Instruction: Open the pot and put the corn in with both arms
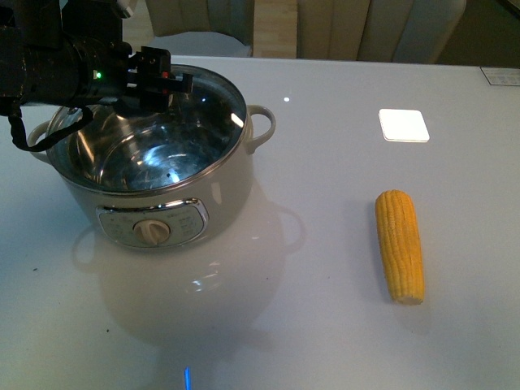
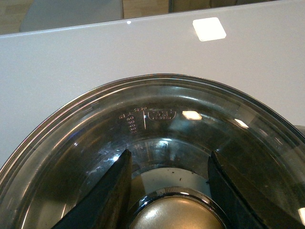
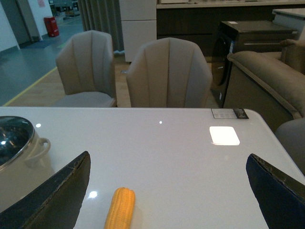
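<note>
Corn point(image 1: 400, 244) lies on bench point(image 1: 325, 341) well right of pot point(image 1: 162, 195), long axis running away fr robot, under wide-open right gripper point(image 3: 167, 156), the nearer one; left gripper point(image 2: 169, 156) straddles lid knob point(image 2: 176, 215), can't tell if clamped.

I think I am working in a home-style dining corner inside a larger hall, perhaps a showroom, though I cannot be sure. In front of me is a white glossy table point(image 3: 181, 157), and an electric pot point(image 1: 236, 195) with a glass lid point(image 1: 207, 101) stands on it, as for a meal. On the far side stand two beige padded chairs point(image 3: 169, 71) on a wooden floor point(image 3: 47, 88). To the far right I see a sofa point(image 3: 267, 76) and a dark cabinet point(image 3: 252, 36). Far left, a grey floor with a yellow line point(image 3: 28, 62) and a red box point(image 3: 51, 26) look less like a home.
</note>
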You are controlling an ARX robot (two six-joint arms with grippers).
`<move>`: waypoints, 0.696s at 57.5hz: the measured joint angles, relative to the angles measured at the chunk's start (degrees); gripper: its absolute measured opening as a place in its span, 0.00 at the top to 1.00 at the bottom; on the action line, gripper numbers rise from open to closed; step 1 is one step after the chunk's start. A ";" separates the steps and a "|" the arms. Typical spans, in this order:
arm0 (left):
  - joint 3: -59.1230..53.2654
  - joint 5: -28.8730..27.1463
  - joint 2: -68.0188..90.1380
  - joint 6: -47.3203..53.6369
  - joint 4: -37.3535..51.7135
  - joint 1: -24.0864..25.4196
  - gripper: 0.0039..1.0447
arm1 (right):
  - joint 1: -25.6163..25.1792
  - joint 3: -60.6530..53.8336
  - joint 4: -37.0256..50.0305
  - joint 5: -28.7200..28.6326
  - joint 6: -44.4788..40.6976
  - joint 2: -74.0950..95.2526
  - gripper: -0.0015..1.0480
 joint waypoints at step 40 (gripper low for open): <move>1.03 -1.25 -3.91 0.39 -5.38 0.55 0.60 | 0.00 0.00 0.00 0.02 0.00 0.00 0.08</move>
